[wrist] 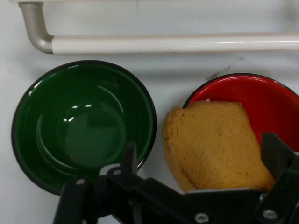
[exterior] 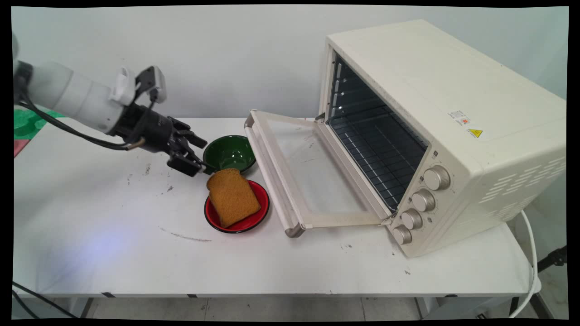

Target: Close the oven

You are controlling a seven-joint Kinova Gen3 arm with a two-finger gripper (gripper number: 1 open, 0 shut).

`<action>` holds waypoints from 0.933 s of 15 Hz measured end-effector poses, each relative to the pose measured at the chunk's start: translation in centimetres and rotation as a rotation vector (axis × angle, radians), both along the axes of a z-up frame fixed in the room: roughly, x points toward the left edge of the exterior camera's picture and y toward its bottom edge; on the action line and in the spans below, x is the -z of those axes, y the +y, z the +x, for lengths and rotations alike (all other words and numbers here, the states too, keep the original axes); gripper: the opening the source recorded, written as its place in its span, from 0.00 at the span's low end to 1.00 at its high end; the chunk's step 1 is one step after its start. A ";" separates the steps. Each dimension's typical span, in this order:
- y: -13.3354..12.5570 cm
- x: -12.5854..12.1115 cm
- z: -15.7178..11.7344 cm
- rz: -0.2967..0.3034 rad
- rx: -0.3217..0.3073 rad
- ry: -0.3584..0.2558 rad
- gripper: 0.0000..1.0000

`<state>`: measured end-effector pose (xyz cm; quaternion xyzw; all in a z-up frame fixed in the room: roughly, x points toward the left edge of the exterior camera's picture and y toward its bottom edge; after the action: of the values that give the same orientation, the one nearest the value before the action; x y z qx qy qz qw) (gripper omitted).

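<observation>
While tilted down, jaws (exterior: 194, 155) spread over toast (exterior: 233, 196).

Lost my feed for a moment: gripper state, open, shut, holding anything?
Gripper: open, holding nothing; its fingers straddle the near edge of the toast slice on the red plate.

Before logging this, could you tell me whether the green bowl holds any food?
No, the green bowl is empty; the toast lies on the red plate.

Brown toast (exterior: 233, 196) tilted in red bowl (exterior: 252, 220)
</observation>
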<state>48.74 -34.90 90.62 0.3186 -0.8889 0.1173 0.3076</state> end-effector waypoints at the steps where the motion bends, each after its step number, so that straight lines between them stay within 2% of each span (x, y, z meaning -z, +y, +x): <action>1: -0.1 0.3 -0.2 0.001 -0.002 -0.002 1.00; 7: -1.7 2.4 -2.7 -0.001 -0.009 -0.002 1.00; 10: -2.4 3.2 -3.9 -0.006 0.017 -0.001 1.00; 11: -2.5 3.5 -4.3 -0.009 0.026 -0.002 0.00; 14: -3.1 4.2 -5.4 -0.019 0.052 -0.001 0.00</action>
<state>43.33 -38.04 86.37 0.2925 -0.8959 0.1181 0.3130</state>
